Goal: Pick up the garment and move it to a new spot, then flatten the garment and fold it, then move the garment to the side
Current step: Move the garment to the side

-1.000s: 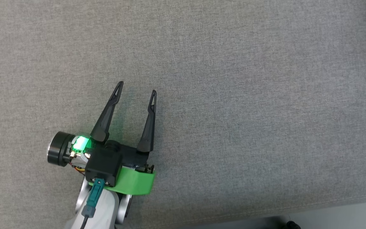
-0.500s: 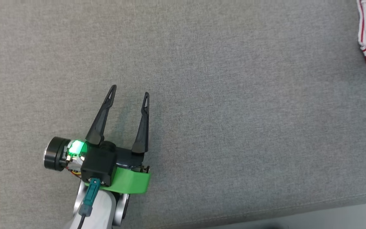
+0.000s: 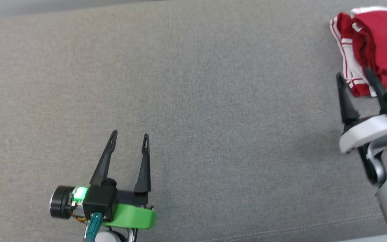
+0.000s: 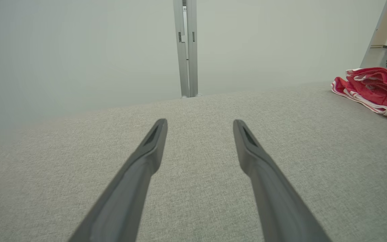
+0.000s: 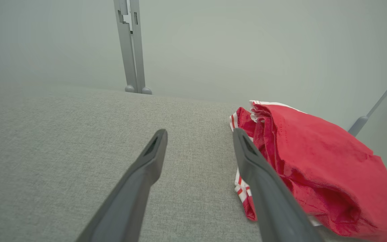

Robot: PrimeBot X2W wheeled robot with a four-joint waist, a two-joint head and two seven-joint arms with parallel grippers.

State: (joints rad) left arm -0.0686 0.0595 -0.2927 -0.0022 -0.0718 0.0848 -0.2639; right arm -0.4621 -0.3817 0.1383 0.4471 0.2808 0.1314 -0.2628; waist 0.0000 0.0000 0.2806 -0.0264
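Observation:
The garment (image 3: 378, 43) is a red piece with white striped edges, lying folded in a layered pile on the grey fabric surface at the far right. It also shows at the right of the left wrist view (image 4: 376, 85) and in the right wrist view (image 5: 317, 168). My right gripper (image 3: 353, 73) is open just in front of the garment's near left edge. Its right finger overlaps that edge, and grey fabric shows between its fingers (image 5: 199, 131). Far from the garment, at the lower left, my left gripper (image 3: 129, 134) is open over bare fabric, with nothing between its fingers (image 4: 199, 122).
The grey fabric surface (image 3: 213, 101) stretches wide between the two grippers. Its stitched front edge (image 3: 314, 228) runs along the lower right. Behind its far edge stand a pale wall and a grey metal post (image 4: 186, 50).
The head view has shifted, bringing more of the garment and my right gripper into the picture. The left gripper stays open over the fabric.

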